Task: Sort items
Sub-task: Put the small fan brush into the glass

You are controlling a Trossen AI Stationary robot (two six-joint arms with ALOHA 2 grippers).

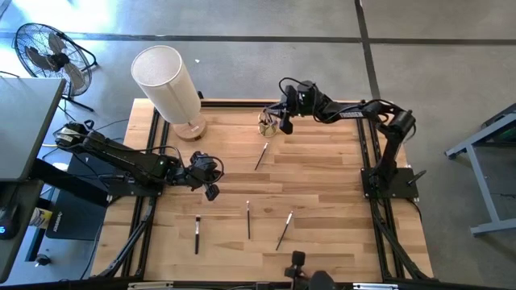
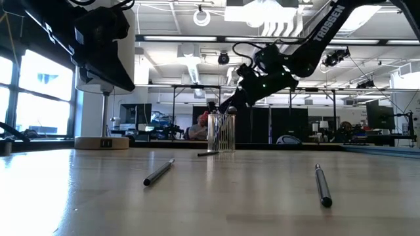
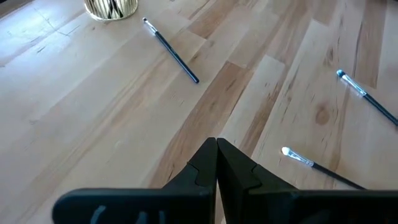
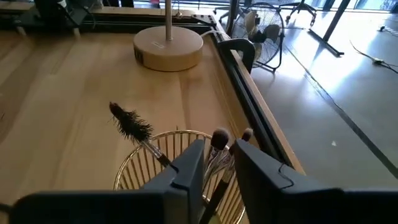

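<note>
Now four brushes [image 1: 261, 155] loose on table [image 1: 322, 193]; several in cup [image 1: 267, 123].

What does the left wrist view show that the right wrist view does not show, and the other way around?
Only the left wrist view shows three makeup brushes lying flat on the table: one near the cup, one farther off, one close to the shut left gripper.

Only the right wrist view shows the lamp base, a floor fan, a fluffy dark brush standing in the cup, and the right gripper open above it.

Both show the gold wire cup and the wooden tabletop.
</note>
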